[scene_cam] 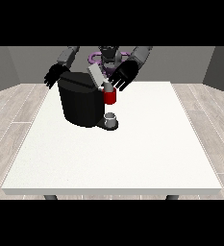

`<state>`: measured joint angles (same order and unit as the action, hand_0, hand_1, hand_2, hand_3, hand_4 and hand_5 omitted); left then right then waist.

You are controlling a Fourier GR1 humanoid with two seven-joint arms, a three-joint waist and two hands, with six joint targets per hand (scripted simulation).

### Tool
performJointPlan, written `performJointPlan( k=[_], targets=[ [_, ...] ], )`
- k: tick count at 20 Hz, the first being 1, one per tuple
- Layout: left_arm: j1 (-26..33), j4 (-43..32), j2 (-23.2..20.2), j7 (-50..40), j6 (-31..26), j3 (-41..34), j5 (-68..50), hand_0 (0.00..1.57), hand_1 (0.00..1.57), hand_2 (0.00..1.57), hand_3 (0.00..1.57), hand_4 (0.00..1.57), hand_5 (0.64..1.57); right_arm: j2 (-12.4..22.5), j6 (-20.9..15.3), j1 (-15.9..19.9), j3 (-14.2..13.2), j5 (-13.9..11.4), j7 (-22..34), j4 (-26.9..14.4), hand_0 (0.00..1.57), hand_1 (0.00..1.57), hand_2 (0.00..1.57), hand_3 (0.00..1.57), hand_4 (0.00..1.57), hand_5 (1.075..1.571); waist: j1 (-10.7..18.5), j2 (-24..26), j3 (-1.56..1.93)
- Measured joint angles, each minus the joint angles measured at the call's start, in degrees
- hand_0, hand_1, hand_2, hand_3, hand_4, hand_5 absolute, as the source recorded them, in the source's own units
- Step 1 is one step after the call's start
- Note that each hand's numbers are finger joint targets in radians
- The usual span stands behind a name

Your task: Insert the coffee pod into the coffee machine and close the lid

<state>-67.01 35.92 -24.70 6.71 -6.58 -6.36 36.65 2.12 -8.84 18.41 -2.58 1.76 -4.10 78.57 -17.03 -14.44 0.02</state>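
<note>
Front view: the black machine (82, 103) stands on the white worktop (132, 149), its grey lid (96, 76) tilted up and open. Under the lid sits the red holder (110, 97); the small grey thing at its top, about half in, seems to be the pod (106, 86). A grey cup (111, 118) stands below on the base. The hand at the view's right (123, 79) hangs just above the pod, fingers spread, holding nothing. The hand at the view's left (53, 76) is also released, beside the machine. The pod looks light, stiff and smooth; I would take it by its rim. The lid is best pushed at its free edge.
</note>
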Motion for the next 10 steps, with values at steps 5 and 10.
performJointPlan(
  k=[5,10],
  targets=[
    [-0.1,0.0,0.0,0.6,-0.8,0.1,0.3,1.16,1.16,1.24,1.18,0.51,1.571,0.2,-0.2,0.6,-1.0,0.7,-0.1,-0.5,0.00,0.00,0.00,0.00,0.45,1.571,0.7,-0.4,0.02],
    [-0.7,-0.6,-0.1,0.1,-2.0,0.1,0.7,1.22,1.22,1.27,1.20,0.49,1.571,0.2,-0.6,1.0,-1.2,0.6,0.4,-1.0,0.00,0.00,0.00,0.00,0.44,1.571,0.9,-0.3,0.01]
  ],
)
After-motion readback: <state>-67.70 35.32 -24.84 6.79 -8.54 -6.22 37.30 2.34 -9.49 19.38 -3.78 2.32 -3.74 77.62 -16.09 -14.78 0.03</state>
